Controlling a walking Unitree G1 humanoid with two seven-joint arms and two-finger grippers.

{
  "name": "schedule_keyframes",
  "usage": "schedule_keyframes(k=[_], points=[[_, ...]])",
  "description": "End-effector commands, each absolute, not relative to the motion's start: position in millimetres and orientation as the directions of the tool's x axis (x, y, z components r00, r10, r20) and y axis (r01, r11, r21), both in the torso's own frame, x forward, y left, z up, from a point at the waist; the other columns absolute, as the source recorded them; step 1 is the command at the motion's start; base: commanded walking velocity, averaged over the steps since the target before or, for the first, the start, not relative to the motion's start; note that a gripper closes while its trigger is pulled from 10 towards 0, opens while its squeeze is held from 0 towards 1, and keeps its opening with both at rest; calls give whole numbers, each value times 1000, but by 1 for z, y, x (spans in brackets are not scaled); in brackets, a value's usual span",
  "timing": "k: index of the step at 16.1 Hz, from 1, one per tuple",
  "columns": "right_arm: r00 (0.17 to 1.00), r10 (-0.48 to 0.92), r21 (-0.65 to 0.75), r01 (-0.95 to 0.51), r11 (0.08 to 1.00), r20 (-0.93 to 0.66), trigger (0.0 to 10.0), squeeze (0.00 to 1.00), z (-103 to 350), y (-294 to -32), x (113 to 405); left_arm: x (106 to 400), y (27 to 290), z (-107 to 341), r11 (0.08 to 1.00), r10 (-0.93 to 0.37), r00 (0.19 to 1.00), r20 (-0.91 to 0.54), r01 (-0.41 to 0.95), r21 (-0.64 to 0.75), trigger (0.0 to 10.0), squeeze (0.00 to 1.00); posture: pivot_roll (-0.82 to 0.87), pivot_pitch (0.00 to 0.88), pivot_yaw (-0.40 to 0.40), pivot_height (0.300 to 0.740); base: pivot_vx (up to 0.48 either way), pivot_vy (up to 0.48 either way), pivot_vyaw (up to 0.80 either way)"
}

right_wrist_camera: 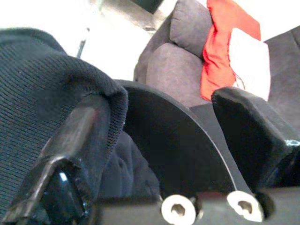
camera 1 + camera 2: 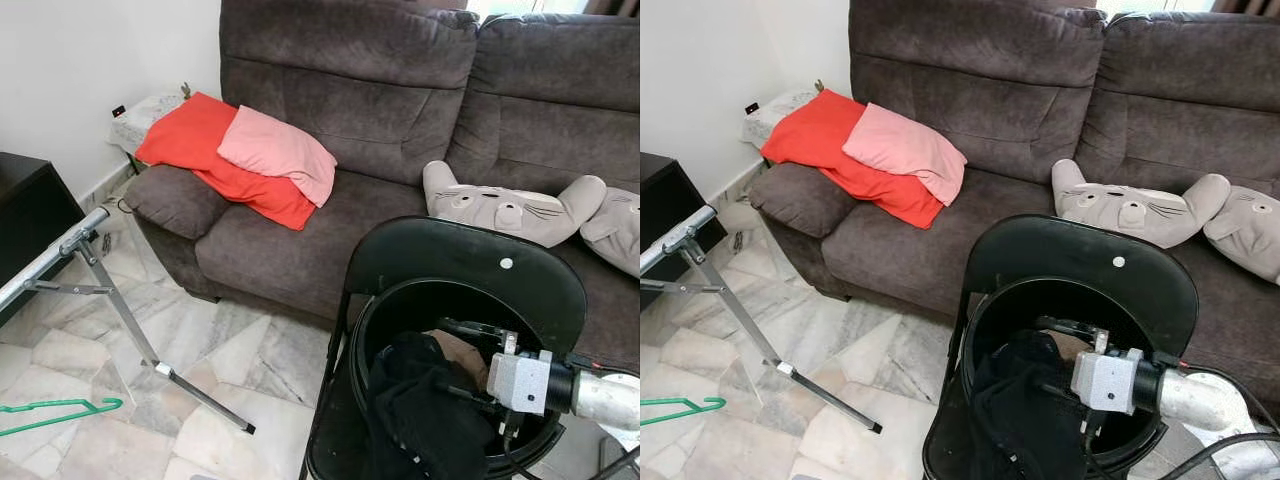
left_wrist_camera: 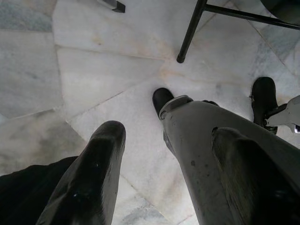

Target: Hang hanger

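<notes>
A green hanger (image 2: 60, 410) is high above the marble floor at the lower left, far from both grippers. My right gripper (image 2: 455, 362) reaches into a black bucket (image 2: 400, 295) that stands on a black folding chair (image 2: 450, 250). A black knit garment (image 2: 420, 400) fills the bucket. In the right wrist view the right gripper (image 1: 164, 101) is open, one finger pressed into the garment (image 1: 42, 84) and the bucket's rim (image 1: 178, 150) between the fingers. My left gripper (image 3: 166, 133) hangs open over the floor beside my leg, holding nothing.
A metal drying rack (image 2: 110, 290) slants across the left side, just above the hanger. A dark grey sofa (image 2: 350, 120) with a red cushion (image 2: 200, 150), a pink pillow (image 2: 280, 150) and grey plush cushions (image 2: 510, 205) stands behind the chair. A black cabinet (image 2: 25, 215) is at the far left.
</notes>
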State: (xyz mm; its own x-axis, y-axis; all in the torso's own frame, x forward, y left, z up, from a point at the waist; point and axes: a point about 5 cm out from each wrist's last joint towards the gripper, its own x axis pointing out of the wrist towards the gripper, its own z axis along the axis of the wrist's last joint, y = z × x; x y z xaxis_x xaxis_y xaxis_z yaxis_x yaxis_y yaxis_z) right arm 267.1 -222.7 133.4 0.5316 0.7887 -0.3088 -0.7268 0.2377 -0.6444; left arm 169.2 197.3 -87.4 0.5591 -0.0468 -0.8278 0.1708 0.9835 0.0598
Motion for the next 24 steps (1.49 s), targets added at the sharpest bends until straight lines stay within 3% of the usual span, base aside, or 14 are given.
schedule_keyframes(k=[1, 5, 9, 13, 15, 18, 20, 24], points=[[493, 807, -604, -765, 224, -325, 10000, 0, 132, -219, 263, 163, 198, -90, 983, -44, 535, -844, 174, 59, 10000, 0, -54, 118, 2, 740, 0, 0, 0], [325, 854, -379, -910, 166, -406, 10000, 0, 122, -210, 238, 162, 198, -91, 984, -44, 533, -845, 171, 57, 10000, 0, -54, 118, 1, 740, 0, 0, 0], [233, 893, -269, -954, 132, -385, 10000, 0, 125, -198, 225, 163, 198, -90, 983, -48, 534, -844, 175, 55, 10000, 0, -55, 115, 3, 740, 0, 0, 0], [61, 885, -113, -994, 10, -462, 10000, 0, 123, -194, 205, 163, 198, -90, 982, -51, 533, -844, 178, 54, 10000, 0, -55, 116, 4, 740, 0, 0, 0], [24, 875, -80, -997, -16, -484, 10000, 0, 119, -193, 199, 163, 198, -90, 982, -51, 532, -845, 180, 54, 10000, 0, -55, 119, 6, 740, 0, 0, 0], [57, 840, -101, -995, 2, -539, 10000, 0, 113, -196, 199, 163, 198, -90, 982, -51, 531, -846, 181, 55, 10000, 0, -54, 119, 7, 740, 0, 0, 0], [146, 869, -127, -987, 96, -473, 10000, 0, 131, -200, 201, 164, 198, -90, 982, -50, 533, -845, 181, 56, 10000, 0, -64, 121, 10, 740, 0, 0, 0], [192, 912, -154, -977, 144, -362, 10000, 0, 171, -195, 186, 165, 197, -90, 980, -59, 531, -846, 194, 53, 10000, 0, -96, 118, 16, 740, 0, 0, 0]])
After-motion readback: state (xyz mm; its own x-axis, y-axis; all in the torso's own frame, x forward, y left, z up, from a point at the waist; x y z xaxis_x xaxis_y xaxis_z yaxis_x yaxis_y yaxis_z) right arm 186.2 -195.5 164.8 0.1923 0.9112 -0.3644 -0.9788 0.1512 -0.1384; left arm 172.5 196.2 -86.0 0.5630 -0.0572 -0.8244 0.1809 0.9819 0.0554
